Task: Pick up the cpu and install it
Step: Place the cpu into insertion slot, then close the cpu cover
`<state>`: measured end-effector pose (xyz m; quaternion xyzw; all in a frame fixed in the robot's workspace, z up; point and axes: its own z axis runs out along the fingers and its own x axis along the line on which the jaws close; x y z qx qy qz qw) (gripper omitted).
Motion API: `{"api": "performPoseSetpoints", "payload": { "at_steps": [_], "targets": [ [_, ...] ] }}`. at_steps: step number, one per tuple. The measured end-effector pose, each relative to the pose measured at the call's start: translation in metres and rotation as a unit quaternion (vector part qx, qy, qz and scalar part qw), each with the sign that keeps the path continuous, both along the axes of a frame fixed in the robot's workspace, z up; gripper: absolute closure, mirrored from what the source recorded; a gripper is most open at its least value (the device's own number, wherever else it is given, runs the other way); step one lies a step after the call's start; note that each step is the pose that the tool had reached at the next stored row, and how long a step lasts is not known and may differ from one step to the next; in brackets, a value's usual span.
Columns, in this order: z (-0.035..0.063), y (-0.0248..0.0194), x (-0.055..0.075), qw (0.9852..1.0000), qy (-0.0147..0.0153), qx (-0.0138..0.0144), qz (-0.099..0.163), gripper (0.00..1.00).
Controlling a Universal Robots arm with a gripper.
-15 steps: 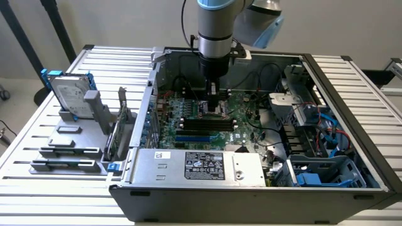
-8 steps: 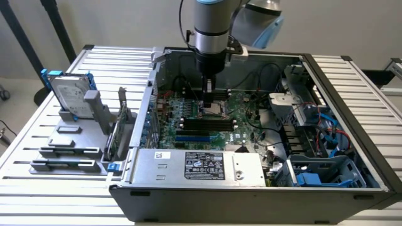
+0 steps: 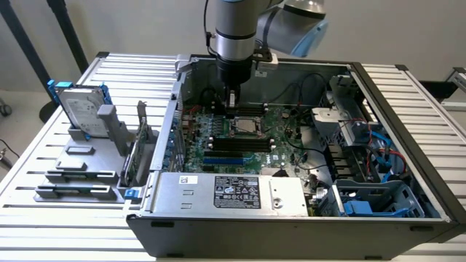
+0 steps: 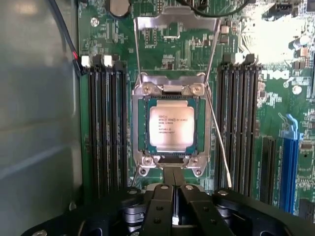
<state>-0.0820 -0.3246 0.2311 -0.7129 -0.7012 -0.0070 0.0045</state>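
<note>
The cpu (image 4: 171, 127), a small square chip with a shiny metal top and printed text, lies flat in its socket (image 4: 139, 129) on the green motherboard. The socket's metal load plate (image 4: 175, 22) stands swung up and open beyond it, and a thin wire lever (image 4: 220, 142) runs along one side. My gripper (image 4: 173, 173) has its two dark fingers pressed together just at the socket's near edge, with nothing visible between them. In the exterior view the gripper (image 3: 231, 102) hangs inside the open computer case, just behind the cpu (image 3: 246, 127).
Black memory slots (image 4: 106, 128) flank the socket on both sides, and a blue expansion slot (image 4: 290, 162) lies further out. The case's metal wall (image 4: 39, 123) is close by. A hard drive in a blue frame (image 3: 78, 109) and grey holder blocks (image 3: 80, 164) stand outside the case.
</note>
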Motion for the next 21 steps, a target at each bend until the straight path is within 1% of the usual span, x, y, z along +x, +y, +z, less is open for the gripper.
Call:
{"api": "performPoseSetpoints", "payload": {
  "at_steps": [1, 18, 20, 21],
  "targets": [
    [0.0, 0.0, -0.0001, 1.0, 0.0001, 0.0, 0.0, 0.89],
    [0.0, 0.0, -0.0001, 1.0, 0.0001, 0.0, 0.0, 0.89],
    [0.0002, -0.0001, 0.004, 1.0, 0.0002, 0.0008, 0.0, 0.89],
    [0.0012, -0.0002, 0.0066, 1.0, 0.0003, 0.0019, 0.0, 0.89]
  ]
}}
